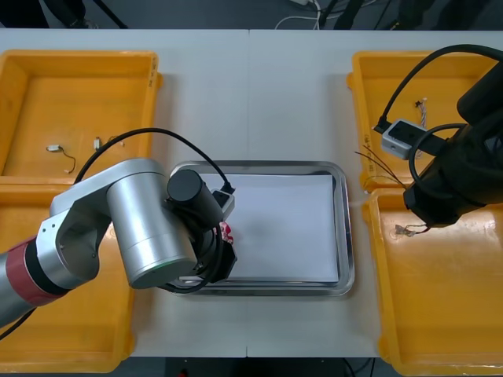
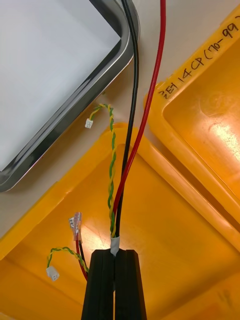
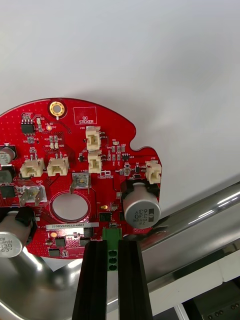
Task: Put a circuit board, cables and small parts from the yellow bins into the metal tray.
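Left of frame centre, over the metal tray (image 1: pixel 343 236) rim, your left gripper (image 3: pixel 111 247) is pinching the circuit board (image 3: pixel 75 165); be easing it inward, flat; your right gripper (image 2: pixel 116 255), far right, is clamping cables (image 2: pixel 111 165)

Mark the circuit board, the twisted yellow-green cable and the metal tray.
circuit board (image 3: pixel 75 150), left wrist view, red face above the centre hole.
twisted yellow-green cable (image 2: pixel 111 175), right wrist view, middle of its length.
metal tray (image 1: pixel 346 236), front view, right rim.

The round red circuit board (image 3: pixel 75 175), held by its green edge connector, hangs over the left rim of the shiny metal tray (image 1: pixel 346 228), which is white inside. The red, black and yellow-green twisted cables (image 2: pixel 131 125) are held above a right-side yellow bin (image 2: pixel 165 240).
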